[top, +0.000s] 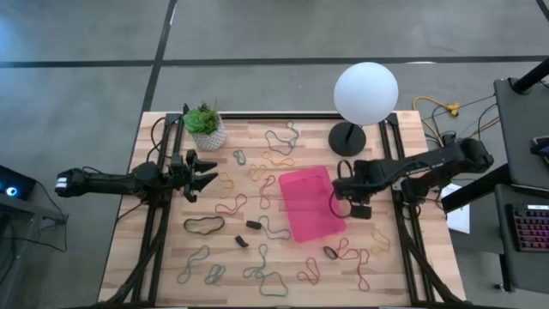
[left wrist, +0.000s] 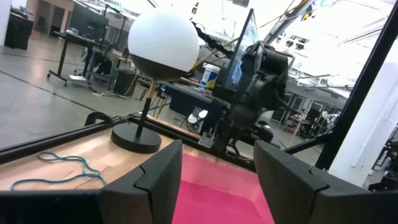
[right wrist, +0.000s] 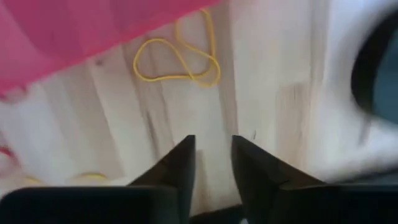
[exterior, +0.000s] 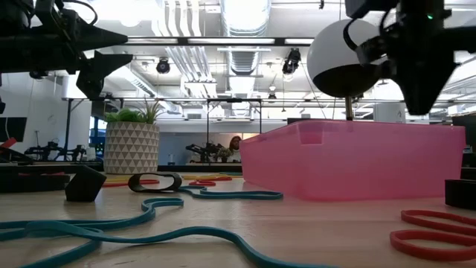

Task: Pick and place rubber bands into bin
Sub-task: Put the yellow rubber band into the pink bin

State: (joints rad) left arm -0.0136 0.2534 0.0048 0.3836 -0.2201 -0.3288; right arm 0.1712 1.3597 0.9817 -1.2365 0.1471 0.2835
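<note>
The pink bin [top: 310, 204] lies mid-table and also shows in the low view [exterior: 349, 160]. Several rubber bands lie flat on the wood around it: a black one [top: 203, 226], a green one [top: 264, 276], a red one [exterior: 435, 231] and a yellow one [right wrist: 180, 59]. My right gripper [top: 339, 190] hangs over the bin's right edge, pointing down. Its fingers [right wrist: 213, 155] stand a little apart over bare wood with nothing between them. My left gripper [top: 206, 172] waits open at the table's left, level and above the table [left wrist: 217, 155].
A white pot with a green plant [top: 206, 127] stands far left. A lamp with a white globe [top: 364, 93] stands just beyond the bin. Two small black blocks [top: 253, 225] lie left of the bin. Black rails [top: 153, 232] run along both table sides.
</note>
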